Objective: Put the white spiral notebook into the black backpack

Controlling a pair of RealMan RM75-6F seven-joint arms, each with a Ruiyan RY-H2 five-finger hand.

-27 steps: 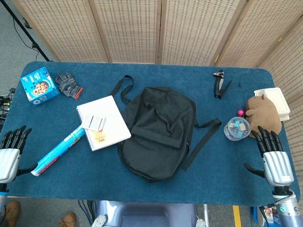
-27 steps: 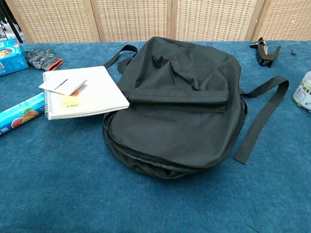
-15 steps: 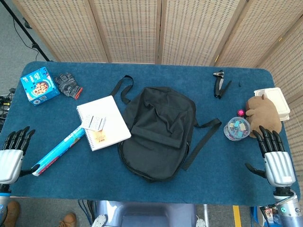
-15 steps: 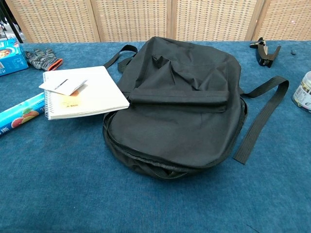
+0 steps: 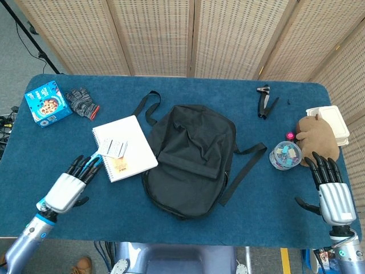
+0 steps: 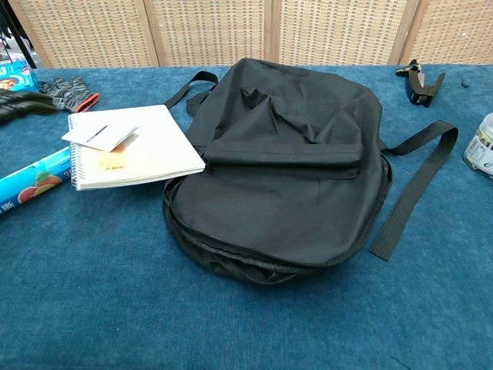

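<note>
Both hands hold nothing, fingers spread — the left hand [image 5: 67, 189] hovers near the white spiral-bound paper notebook [image 5: 124, 147], likely lining up a grasp. That notebook lies flat, touching the black fabric backpack [image 5: 191, 160]. A blue printed tube [image 6: 32, 182] beside the notebook could crowd the fingers. Well apart from the notebook — the right hand [image 5: 331, 193].

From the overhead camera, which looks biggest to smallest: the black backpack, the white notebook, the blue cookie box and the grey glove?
Head view, largest first:
1. Black backpack
2. White notebook
3. Blue cookie box
4. Grey glove
The box and glove differ clearly in size, so their order is sure.
</note>
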